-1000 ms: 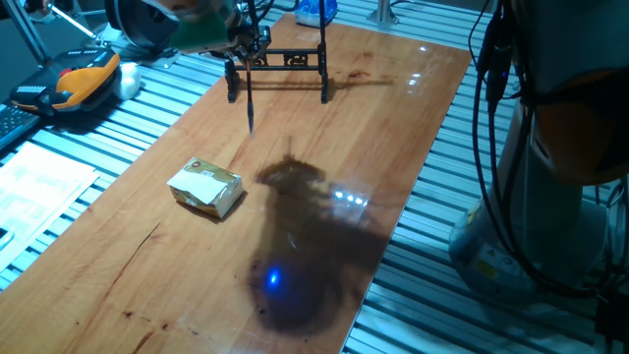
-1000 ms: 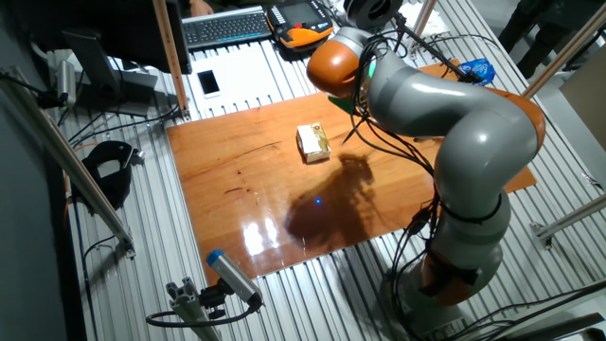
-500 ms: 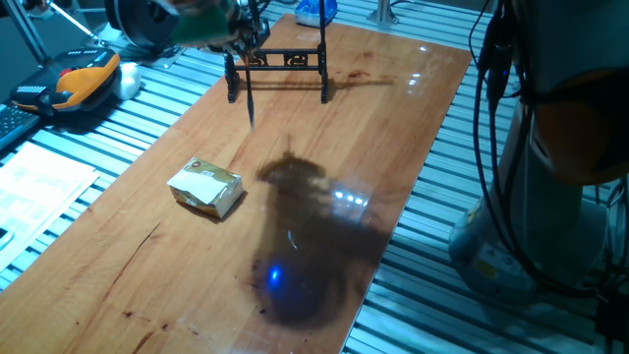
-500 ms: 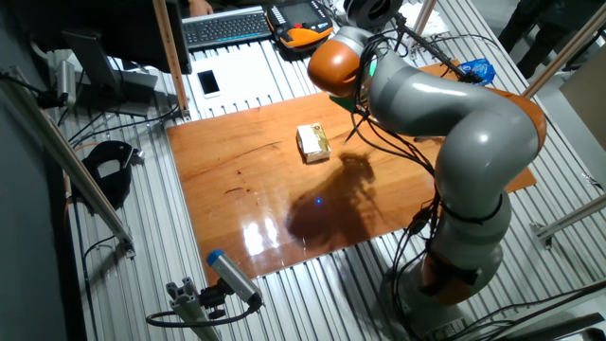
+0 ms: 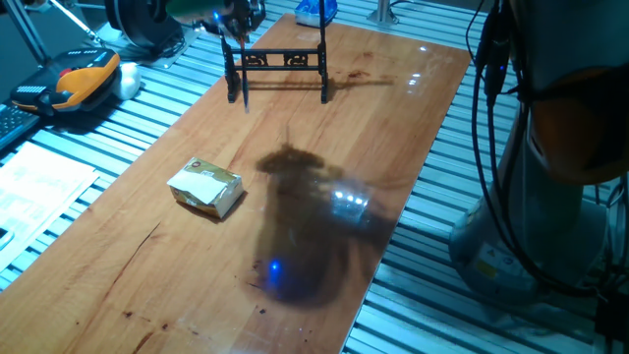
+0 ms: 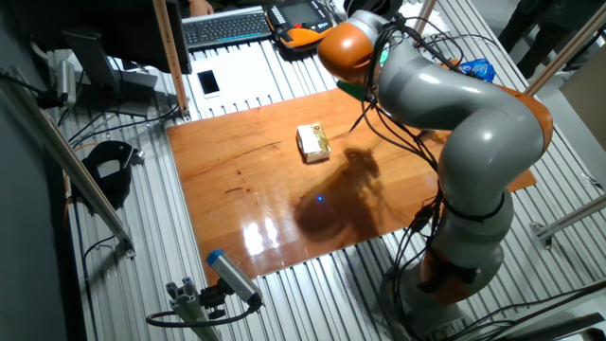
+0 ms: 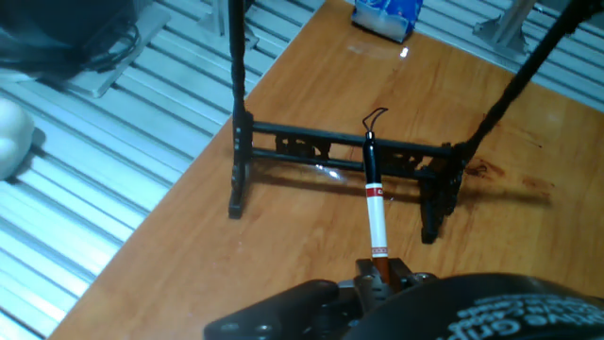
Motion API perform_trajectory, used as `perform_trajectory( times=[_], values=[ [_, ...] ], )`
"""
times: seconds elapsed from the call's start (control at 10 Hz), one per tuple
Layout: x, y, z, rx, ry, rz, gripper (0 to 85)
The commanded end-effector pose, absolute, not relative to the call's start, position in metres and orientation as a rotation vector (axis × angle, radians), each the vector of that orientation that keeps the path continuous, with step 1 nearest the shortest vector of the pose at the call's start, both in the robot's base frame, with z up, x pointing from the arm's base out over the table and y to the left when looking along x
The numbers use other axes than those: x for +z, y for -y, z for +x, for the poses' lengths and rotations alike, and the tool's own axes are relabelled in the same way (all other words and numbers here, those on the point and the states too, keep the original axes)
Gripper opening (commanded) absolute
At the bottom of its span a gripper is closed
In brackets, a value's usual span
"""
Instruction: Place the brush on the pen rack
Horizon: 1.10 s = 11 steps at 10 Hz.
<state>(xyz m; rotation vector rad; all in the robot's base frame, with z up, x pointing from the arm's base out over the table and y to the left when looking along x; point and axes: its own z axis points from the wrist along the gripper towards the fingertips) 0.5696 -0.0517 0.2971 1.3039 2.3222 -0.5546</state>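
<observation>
The brush (image 7: 375,203) sticks out ahead of my gripper (image 7: 379,276), which is shut on its near end. Its white and dark shaft runs forward, and its small loop lies over the crossbar of the black pen rack (image 7: 311,149). In one fixed view the brush (image 5: 246,87) hangs as a thin dark stick from the gripper (image 5: 236,20), just in front of the left leg of the pen rack (image 5: 280,69). The arm (image 6: 426,85) hides rack and brush in the other fixed view.
A yellowish box (image 5: 206,188) lies mid-table, also seen as the box (image 6: 313,141). A blue packet (image 7: 387,17) sits behind the rack at the table's far end. An orange and black device (image 5: 84,79) and a keyboard (image 6: 227,26) lie off the wooden table (image 5: 324,246).
The gripper has risen and moved toward the rack, carrying the brush; the brush's lower end now sits higher and closer to the rack's left leg. The arm's shadow shifted.
</observation>
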Motion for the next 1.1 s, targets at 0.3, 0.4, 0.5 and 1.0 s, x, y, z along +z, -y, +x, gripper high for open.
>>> perform_trajectory(
  times=[0.3,0.4,0.5,1.0],
  values=[
    [0.307,0.069,0.581,-0.550,-2.311,1.295,0.0],
    [0.311,0.075,0.584,-0.552,-2.309,1.286,0.0],
    [0.314,0.081,0.587,-0.549,-2.314,1.275,0.0],
    [0.325,0.099,0.592,-0.552,-2.320,1.244,0.0]
  ],
)
